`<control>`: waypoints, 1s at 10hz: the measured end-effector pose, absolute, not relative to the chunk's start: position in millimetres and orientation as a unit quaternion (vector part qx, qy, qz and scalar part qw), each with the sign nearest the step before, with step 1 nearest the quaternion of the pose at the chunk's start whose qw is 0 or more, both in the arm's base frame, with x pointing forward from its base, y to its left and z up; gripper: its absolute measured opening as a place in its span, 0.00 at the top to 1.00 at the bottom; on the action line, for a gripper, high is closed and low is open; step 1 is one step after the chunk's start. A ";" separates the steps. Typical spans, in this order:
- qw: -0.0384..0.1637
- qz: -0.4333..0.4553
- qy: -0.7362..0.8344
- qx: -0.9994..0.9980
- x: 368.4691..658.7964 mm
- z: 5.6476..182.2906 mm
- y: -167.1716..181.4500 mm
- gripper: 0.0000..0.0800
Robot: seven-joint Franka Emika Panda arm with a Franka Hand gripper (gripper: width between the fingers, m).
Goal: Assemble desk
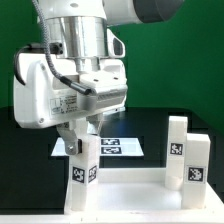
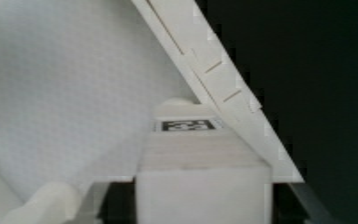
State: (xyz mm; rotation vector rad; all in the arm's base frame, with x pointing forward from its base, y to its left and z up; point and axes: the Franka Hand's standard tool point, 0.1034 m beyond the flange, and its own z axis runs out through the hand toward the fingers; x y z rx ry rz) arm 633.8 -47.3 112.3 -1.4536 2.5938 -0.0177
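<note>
**Leg under the jaws, axis upright over the near corner**

Legs already stand on the tabletop panel (image 1: 130,190): from the exterior view we count two (image 1: 187,152) at about three to four o'clock of the frame, upright and close together on the panel's right-side corners. A third leg (image 1: 82,166) stands at about seven o'clock, tagged on its faces, directly below our gripper (image 1: 84,133).

We read the jaws as part-way closed around the upper end of that leg, and we judge it held, though the exterior view hides the actual contact behind the wrist housing. In the wrist view the leg (image 2: 194,165) runs away from the camera between the finger pads, with its tag sticker (image 2: 190,126) facing us; the panel's rim (image 2: 202,55) slants across behind it.

The relation that matters: the leg's long axis is vertical and in line with the gripper's approach, so it lies straight down from the jaws, over the panel's corner at the exterior view's left. We judge the coming move to be a release of the leg. Whether its foot is fully in the socket we cannot tell.

The marker board (image 1: 118,147) lies flat behind the panel, near centre.
</note>
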 end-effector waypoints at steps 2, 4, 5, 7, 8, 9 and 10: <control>0.077 -0.022 0.768 -0.635 636.4 114.0 -41.9 0.40; 0.075 -0.028 0.705 -0.705 637.0 113.4 -39.6 0.25; 0.074 -0.029 0.690 -0.719 636.9 113.2 -39.7 0.21; 0.068 -0.037 0.609 -0.790 636.5 112.8 -40.8 0.19; 0.053 -0.040 0.519 -0.852 634.7 111.6 -43.4 0.19; 0.044 -0.044 0.438 -0.897 633.9 109.3 -44.4 0.19; 0.045 -0.044 0.440 -0.896 633.9 109.4 -44.6 0.19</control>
